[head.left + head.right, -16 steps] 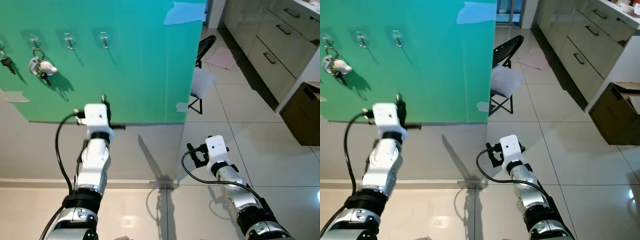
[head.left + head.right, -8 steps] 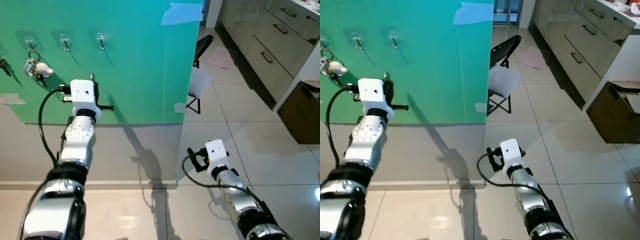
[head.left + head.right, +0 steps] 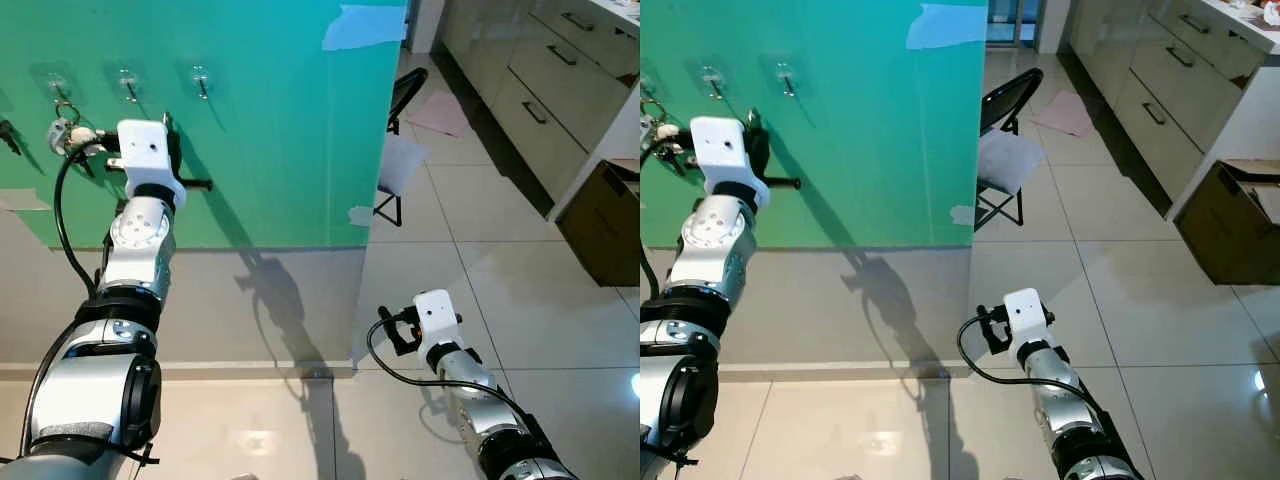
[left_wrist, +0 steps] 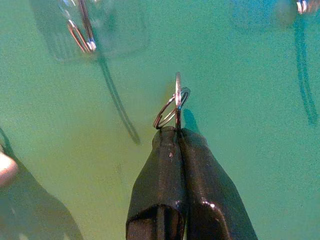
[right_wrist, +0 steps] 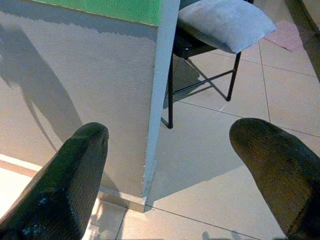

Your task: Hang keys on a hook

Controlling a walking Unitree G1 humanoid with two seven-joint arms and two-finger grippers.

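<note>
1. Keys: only the key ring (image 4: 172, 107) visible, pinched at the tip of the left gripper (image 4: 176, 134), jaws pressed together on the ring's lower edge, ring standing edge-on just in front of the green wall (image 3: 290, 120).
2. Compared with 1 second ago: left arm raised from low against the wall's grey base up to the row of hooks, now level with them and close to the wall.
3. Nearest free hook (image 4: 82, 35) sits up and to one side of the ring in the wrist view, apart from it, not yet threaded.
4. In the head view, 2 empty hooks visible, one (image 3: 128, 84) just above the wrist and another (image 3: 202, 80) beside it; a further hook (image 3: 62, 88) already holding a white bunch (image 3: 72, 136).
5. Meaning for the task: approach largely done, hanging itself not done; likely still needed, a sideways and upward shift to bring the ring over the hook's tip.
6. Right gripper (image 5: 170, 165) low near the tiled floor (image 3: 480, 250), jaws wide apart, empty, idle, facing a folding chair (image 5: 220, 30).
</note>
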